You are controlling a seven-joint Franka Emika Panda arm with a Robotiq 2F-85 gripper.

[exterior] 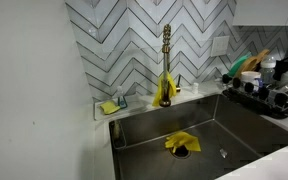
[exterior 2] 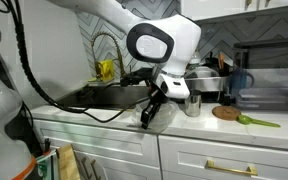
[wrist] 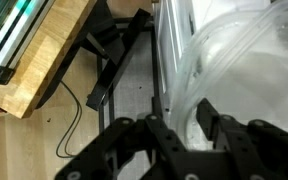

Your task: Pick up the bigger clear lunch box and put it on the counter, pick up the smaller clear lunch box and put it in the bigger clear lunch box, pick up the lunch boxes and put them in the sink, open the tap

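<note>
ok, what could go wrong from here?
1. Gripper straddles one thin wall of the clear box; it may slip or tilt when lifted.
2. Gripper hangs beyond the counter front edge; a dropped box would likely miss it.
3. Yellow glove seems to sit over the sink drain; tap water could pool.

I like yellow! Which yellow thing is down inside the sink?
The crumpled yellow glove on the sink floor. The yellow sponge sits up on the counter, and the tap has something yellow draped over it behind the basin.

Chevron-tiled wall [exterior: 189, 25], white cabinets [exterior 2: 104, 150]
</note>
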